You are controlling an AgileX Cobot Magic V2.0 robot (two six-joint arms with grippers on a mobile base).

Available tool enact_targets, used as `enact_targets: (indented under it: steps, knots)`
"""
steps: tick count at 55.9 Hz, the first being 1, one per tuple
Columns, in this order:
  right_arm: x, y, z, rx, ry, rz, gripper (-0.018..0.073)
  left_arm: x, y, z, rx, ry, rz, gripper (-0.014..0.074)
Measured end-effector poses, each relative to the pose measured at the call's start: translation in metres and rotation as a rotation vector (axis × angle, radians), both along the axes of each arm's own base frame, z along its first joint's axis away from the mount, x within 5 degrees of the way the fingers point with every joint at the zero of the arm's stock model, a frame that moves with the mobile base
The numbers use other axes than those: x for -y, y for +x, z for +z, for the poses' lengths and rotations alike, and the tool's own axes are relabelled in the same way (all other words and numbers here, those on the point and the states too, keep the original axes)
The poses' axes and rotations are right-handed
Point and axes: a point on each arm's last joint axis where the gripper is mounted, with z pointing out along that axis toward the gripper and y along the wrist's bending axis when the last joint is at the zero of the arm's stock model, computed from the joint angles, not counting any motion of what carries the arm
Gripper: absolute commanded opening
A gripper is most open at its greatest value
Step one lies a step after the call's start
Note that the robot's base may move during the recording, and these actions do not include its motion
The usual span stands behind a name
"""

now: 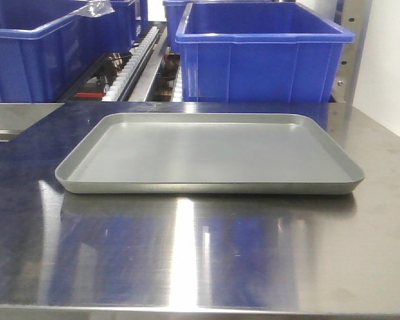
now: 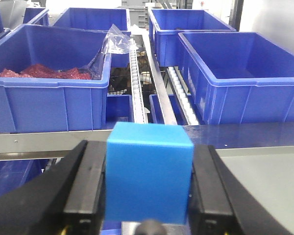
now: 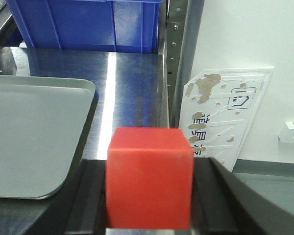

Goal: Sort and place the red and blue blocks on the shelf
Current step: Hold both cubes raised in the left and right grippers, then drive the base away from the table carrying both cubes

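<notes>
1. Your left gripper (image 2: 149, 188): the jaws pinch the blue block (image 2: 148, 176), with the black pads (image 2: 85, 183) tight on two opposite faces.
2. Your right gripper (image 3: 150, 198): same grip, jaws clamped on the red block (image 3: 150, 181).
3. Out from the left: the blue block hangs just short of the rack's steel rail (image 2: 39, 143). Behind the rail, the left bin (image 2: 49, 105) holds loose red stuff. The right bin (image 2: 245, 93) shows nothing inside from this angle.
4. Out from the right: the red block sits above the tabletop (image 3: 130, 98) near its right edge, beside the tray (image 3: 34, 137) corner.
5. Progress, my read: both blocks are picked and neither is placed. No block shows on the tray or the rack, so all sorting and placing is left.
6. Writing: the wall plaque (image 3: 230, 110) right of the table carries printed characters, but they're flaked and unreadable. No brands visible.
</notes>
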Motion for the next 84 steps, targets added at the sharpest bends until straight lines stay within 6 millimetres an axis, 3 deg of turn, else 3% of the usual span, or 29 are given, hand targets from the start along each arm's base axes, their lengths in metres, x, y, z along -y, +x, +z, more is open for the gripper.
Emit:
enact_targets:
  steps: [26, 49, 84]
  knots:
    - [0.0, -0.001, 0.0, 0.004, 0.0, 0.0, 0.0405, 0.0, 0.0, 0.0, 0.0, 0.002, 0.0, 0.0307]
    - [0.001, -0.025, 0.014, 0.146, 0.004, 0.0, 0.0405, 0.0, 0.0, 0.0, 0.0, 0.003, 0.0, 0.0307]
    - [0.001, -0.025, 0.014, 0.145, 0.004, 0.0, 0.0405, 0.0, 0.0, 0.0, 0.0, 0.003, 0.0, 0.0307]
